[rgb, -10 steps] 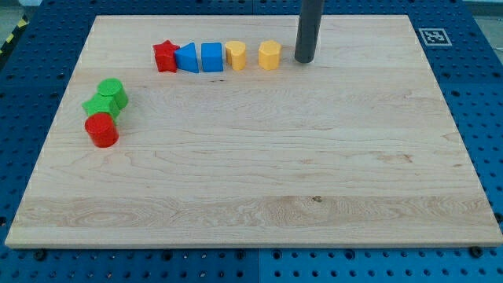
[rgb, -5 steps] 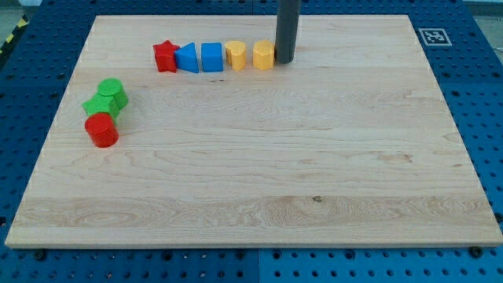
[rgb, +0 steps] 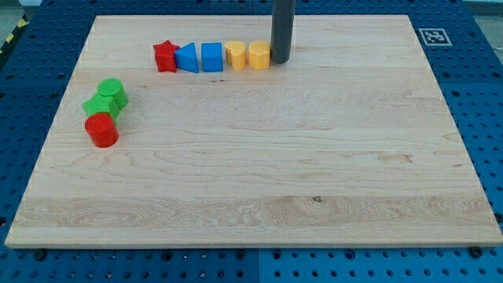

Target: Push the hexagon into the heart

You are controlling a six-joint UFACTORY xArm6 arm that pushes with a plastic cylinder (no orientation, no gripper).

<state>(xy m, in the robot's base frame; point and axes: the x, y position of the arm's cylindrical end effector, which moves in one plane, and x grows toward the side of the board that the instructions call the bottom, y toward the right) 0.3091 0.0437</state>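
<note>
The yellow hexagon sits in the far row, touching my tip on its right and almost touching the yellow heart on its left. I judge an off-centre push could spin it past the heart or jam the row: blue cube, blue triangle, red star. It is small, flat-topped and faceted. My rod has no jaws and holds nothing.

Top-left row of blocks and left cluster obstruct; board centre, right, bottom passable.
</note>
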